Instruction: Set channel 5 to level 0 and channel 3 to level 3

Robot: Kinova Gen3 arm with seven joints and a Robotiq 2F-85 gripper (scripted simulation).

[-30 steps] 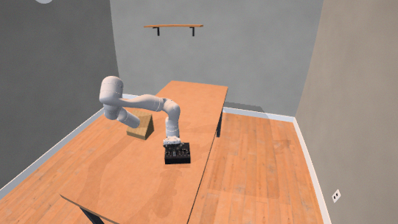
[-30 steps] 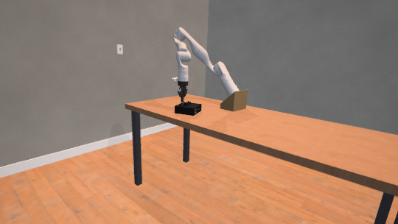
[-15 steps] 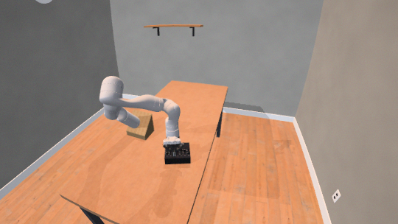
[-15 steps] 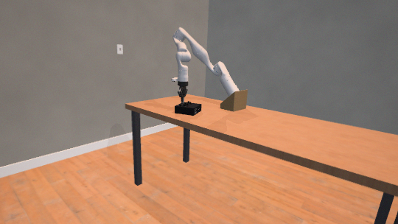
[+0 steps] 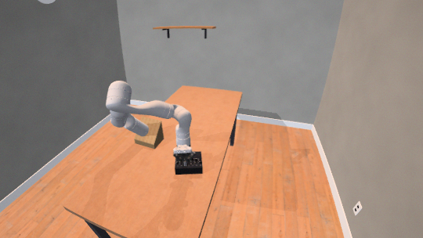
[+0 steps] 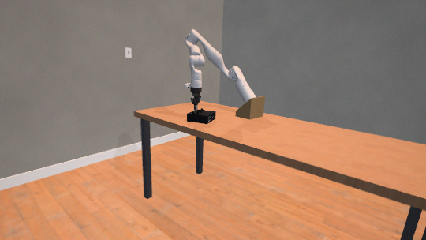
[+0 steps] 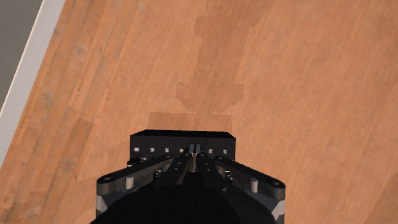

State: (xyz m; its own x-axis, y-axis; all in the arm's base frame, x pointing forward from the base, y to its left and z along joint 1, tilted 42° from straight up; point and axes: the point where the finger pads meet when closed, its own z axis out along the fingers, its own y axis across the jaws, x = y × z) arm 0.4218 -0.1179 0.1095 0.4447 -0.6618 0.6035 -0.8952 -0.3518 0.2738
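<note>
The lighting desk [image 5: 188,163] is a small black box standing flat on the wooden table near its right edge. It also shows in the exterior view [image 6: 201,116] and in the wrist view [image 7: 183,144], where a row of small pale marks runs along its top. My gripper [image 5: 182,153] points straight down over the desk's middle, fingers shut with nothing between them. In the wrist view the shut fingertips [image 7: 194,155] sit down at the desk's face near the middle of the row. The fader caps and their levels are too small to read.
A wooden wedge block [image 5: 150,133] stands on the table behind the desk, by the arm's base. The table's right edge [image 5: 219,172] runs close to the desk. A wall shelf [image 5: 184,28] hangs far behind.
</note>
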